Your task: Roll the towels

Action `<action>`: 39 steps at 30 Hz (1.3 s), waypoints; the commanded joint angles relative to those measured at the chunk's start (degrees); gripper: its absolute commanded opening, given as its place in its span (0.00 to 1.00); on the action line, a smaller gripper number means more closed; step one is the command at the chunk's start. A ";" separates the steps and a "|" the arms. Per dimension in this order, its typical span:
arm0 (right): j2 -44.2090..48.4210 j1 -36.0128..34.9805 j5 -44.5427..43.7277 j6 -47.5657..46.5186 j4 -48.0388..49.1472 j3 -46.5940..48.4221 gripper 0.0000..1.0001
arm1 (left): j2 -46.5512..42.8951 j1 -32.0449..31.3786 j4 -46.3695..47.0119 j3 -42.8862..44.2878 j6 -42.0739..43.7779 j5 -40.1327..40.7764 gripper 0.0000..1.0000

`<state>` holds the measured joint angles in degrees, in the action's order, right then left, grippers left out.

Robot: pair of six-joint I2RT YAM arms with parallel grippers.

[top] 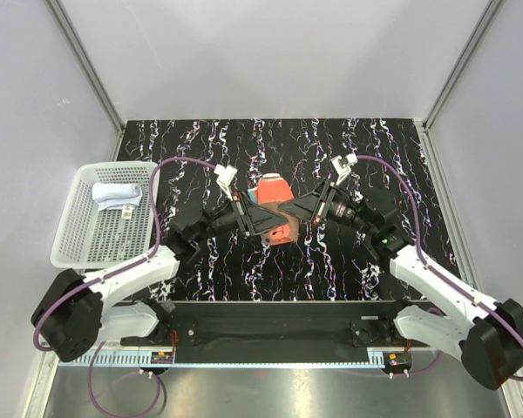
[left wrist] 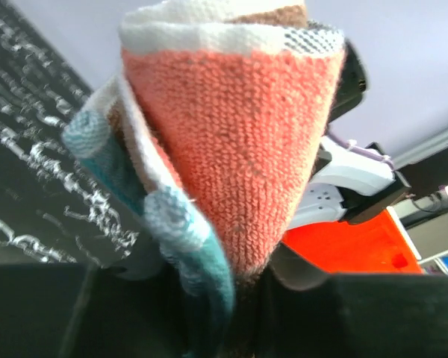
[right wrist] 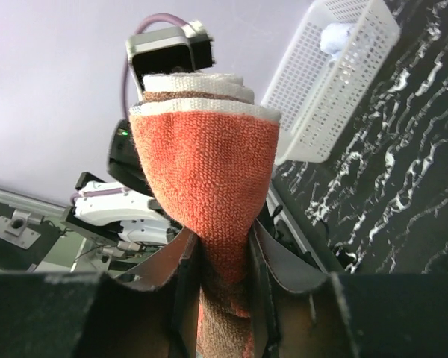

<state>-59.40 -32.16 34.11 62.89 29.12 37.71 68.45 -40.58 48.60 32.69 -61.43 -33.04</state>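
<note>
The rust-brown towel point(top: 275, 193) with its red-orange patch and teal edge is held up over the middle of the black marbled table, folded into a thick roll. My left gripper point(top: 260, 218) is shut on the middle of it; in the left wrist view the towel point(left wrist: 239, 142) fills the frame above my jaws. My right gripper point(top: 289, 212) is shut on the middle too, right beside the left one; the towel point(right wrist: 209, 179) rises between its pads point(right wrist: 263, 257). The pale blue towel point(top: 115, 193) lies rolled inside the white basket point(top: 105, 233) and also shows in the right wrist view point(right wrist: 336, 36).
The white perforated basket point(right wrist: 336, 89) stands at the table's left edge. The black marbled tabletop point(top: 331, 148) is bounded by grey walls at the back and sides. Purple cables point(top: 170, 170) arc above both arms.
</note>
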 commanded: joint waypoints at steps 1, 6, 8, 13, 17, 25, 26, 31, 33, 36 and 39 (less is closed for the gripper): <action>5.51 -1.94 0.36 -3.55 -4.04 4.99 0.21 | -2.34 -0.56 -23.61 2.38 9.21 6.64 0.23; 8.51 -1.94 -9.13 -16.30 -28.44 13.41 0.55 | -8.22 1.02 -37.58 2.64 12.03 12.90 0.00; 8.16 -1.94 -13.25 -19.89 -34.11 15.80 0.73 | -9.55 2.16 -39.80 2.38 11.86 13.88 0.00; 7.63 -1.94 -23.19 -23.25 -47.48 21.69 0.85 | -15.00 10.76 -43.41 0.71 12.47 10.55 0.00; 7.63 -1.94 -24.79 -23.78 -49.86 21.62 0.86 | -19.48 24.97 -50.33 2.64 15.89 6.94 0.00; 7.98 -1.94 -22.95 -21.24 -46.79 17.84 0.85 | -14.67 56.28 -53.54 3.00 15.21 -1.40 0.00; 7.89 -1.85 -22.51 -21.06 -46.70 17.83 0.85 | -12.48 61.18 -50.65 1.87 13.72 -2.46 0.00; 7.10 -1.94 -20.75 -20.97 -47.05 17.48 0.85 | -6.58 70.27 -48.87 2.99 14.32 -2.56 0.00; 7.01 -1.94 -20.40 -21.14 -46.88 16.95 0.85 | -4.56 74.05 -47.03 2.91 13.53 -1.68 0.00; 5.44 -1.94 -19.17 -21.06 -46.00 16.78 0.85 | -2.97 78.10 -45.96 2.12 11.34 3.47 0.00; 3.42 -1.94 -17.94 -20.36 -44.16 16.60 0.85 | -2.09 79.25 -40.79 0.45 8.26 8.75 0.00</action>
<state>-54.52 -33.98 14.13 41.91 -18.61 54.68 65.87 37.80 -0.14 33.87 -49.89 -29.61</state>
